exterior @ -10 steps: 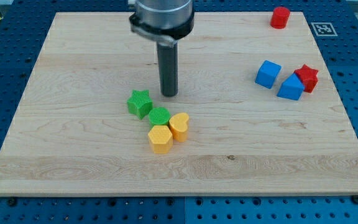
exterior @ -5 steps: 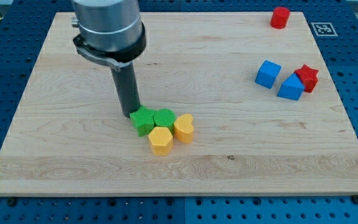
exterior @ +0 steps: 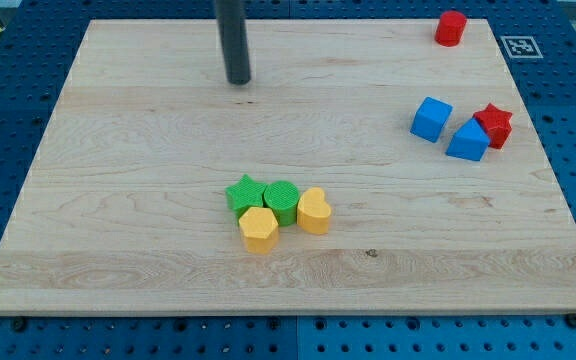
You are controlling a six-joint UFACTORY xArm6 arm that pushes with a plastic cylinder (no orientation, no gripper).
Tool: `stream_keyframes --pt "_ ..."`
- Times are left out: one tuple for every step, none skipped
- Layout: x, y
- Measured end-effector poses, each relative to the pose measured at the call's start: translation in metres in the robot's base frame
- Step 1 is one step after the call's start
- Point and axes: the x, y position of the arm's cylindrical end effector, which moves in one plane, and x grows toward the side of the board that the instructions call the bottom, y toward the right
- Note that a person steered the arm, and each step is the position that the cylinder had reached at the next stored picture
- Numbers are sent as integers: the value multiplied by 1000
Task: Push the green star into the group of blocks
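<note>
The green star (exterior: 243, 194) lies near the board's middle, touching a round green block (exterior: 281, 202) on its right and a yellow hexagon (exterior: 258, 229) just below it. A yellow heart-shaped block (exterior: 314, 211) touches the green round block's right side. My tip (exterior: 238, 82) is far above this cluster, toward the view's top, well apart from every block.
Two blue blocks (exterior: 431, 118) (exterior: 467, 140) and a red star (exterior: 494, 124) sit together at the view's right. A red cylinder (exterior: 451, 27) stands at the top right corner of the wooden board (exterior: 118, 250). A marker tag (exterior: 518, 45) lies beside it.
The tip pushed the green star right against the green and yellow blocks, shifting the cluster slightly right, then moved away to the view's top.
</note>
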Motion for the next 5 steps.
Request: stream_keyframes --pt "-23 44" --pt "-24 44" --pt "-73 91" --pt "-103 133" --pt "-103 153"
